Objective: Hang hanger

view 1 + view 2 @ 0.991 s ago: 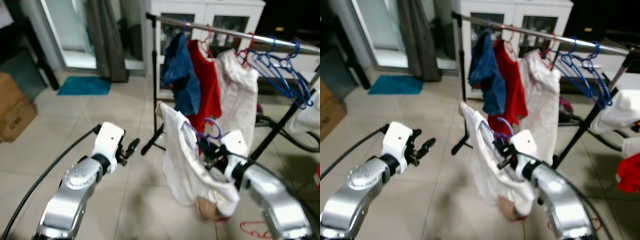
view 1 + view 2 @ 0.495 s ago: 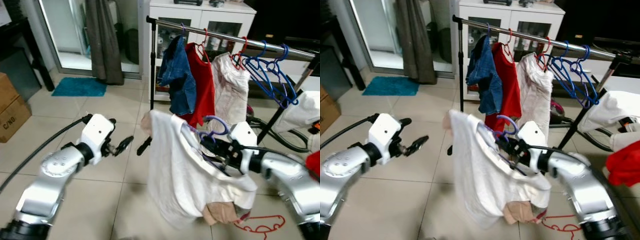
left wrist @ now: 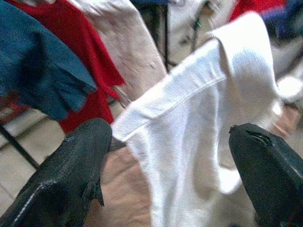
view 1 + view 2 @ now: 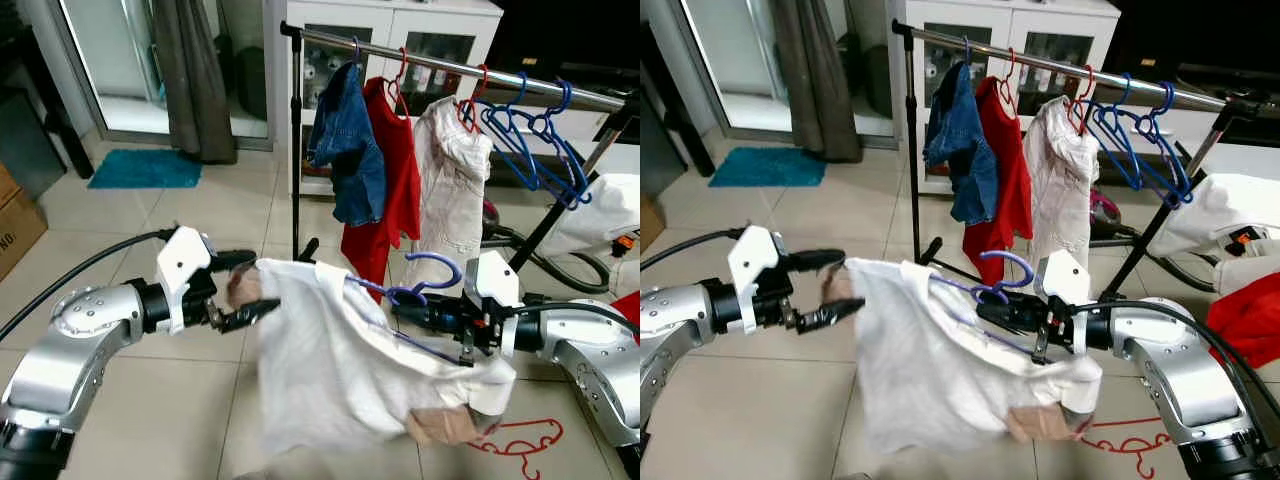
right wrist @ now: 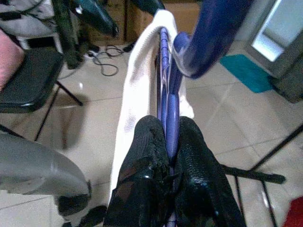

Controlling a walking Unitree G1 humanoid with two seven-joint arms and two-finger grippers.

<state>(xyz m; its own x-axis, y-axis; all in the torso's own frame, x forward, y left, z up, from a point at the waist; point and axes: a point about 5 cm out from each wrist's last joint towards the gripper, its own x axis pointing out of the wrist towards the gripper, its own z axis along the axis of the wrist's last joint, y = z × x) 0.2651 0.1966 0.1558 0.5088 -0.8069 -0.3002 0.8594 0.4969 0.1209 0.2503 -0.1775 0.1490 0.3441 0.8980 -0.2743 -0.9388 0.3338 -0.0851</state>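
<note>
White cloth is what I have most of in front of me: a white garment (image 4: pixel 340 370) draped over a purple hanger (image 4: pixel 425 280), held low and well in front of the clothes rail (image 4: pixel 450 68), with a beige piece bunched at its lower edge. My right gripper (image 4: pixel 430 315) has its two black fingers (image 5: pixel 147 156) pinched shut on the hanger's purple stem just below the hook, so the hook curls up ahead of the fingertips while the shirt falls away beneath them. My left gripper (image 4: pixel 240 290) is at the far shoulder of the garment with its fingers spread wide; in the left wrist view the white hem (image 3: pixel 189 85) passes between the two pads (image 3: pixel 75 161), and I cannot tell whether either pad actually touches the fabric. To do this step well, I judge I should lift the right arm well up, carry the hook above the bar and lower it on, aiming for the narrow gap between the cream garment (image 4: pixel 450 190) and the blue hangers (image 4: pixel 545 135), not into the crowd of the red shirt (image 4: pixel 395 160) and denim piece (image 4: pixel 345 150). The hook already stands upright, so I reckon the wrist need not roll it first. I would use the left gripper only to steady the cloth, so it neither slides off nor snags the neighbours. A red hanger (image 4: pixel 515 440) lies on the tiles near my right arm.
</note>
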